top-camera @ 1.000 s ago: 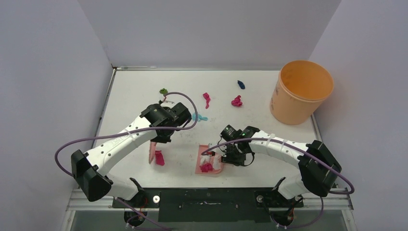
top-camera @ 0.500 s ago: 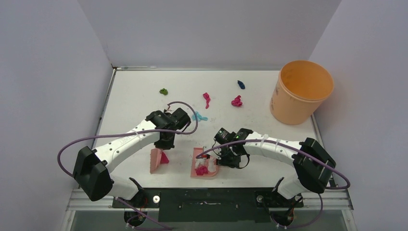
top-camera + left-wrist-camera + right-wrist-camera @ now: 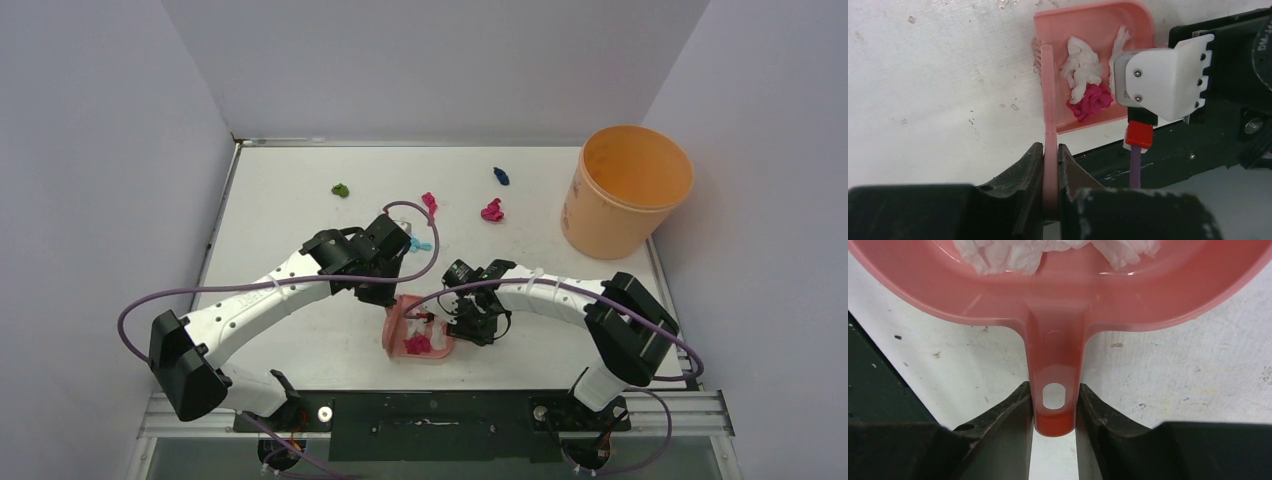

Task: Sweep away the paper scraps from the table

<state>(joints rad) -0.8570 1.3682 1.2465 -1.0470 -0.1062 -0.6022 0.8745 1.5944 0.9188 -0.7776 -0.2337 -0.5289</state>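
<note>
My left gripper [image 3: 385,290] is shut on the pink hand brush [image 3: 1048,100], which stands on edge at the open mouth of the pink dustpan [image 3: 392,330]. My right gripper [image 3: 465,322] is shut on the dustpan's handle [image 3: 1054,390]. White wads [image 3: 1080,70] and a magenta wad [image 3: 1092,101] lie inside the dustpan [image 3: 1128,20]. On the table [image 3: 280,200] lie loose paper scraps: green [image 3: 341,190], two magenta [image 3: 429,202] [image 3: 492,210], dark blue [image 3: 501,176], and cyan [image 3: 420,244] just behind my left wrist.
A tall orange bucket [image 3: 628,190] stands at the table's right edge. The black rail with the arm bases [image 3: 430,410] runs just in front of the dustpan. Walls close the left, back and right sides.
My left arm has swept the brush rightward up to the dustpan's mouth, pushing a magenta wad in. My right arm has shifted the dustpan a little leftward.
</note>
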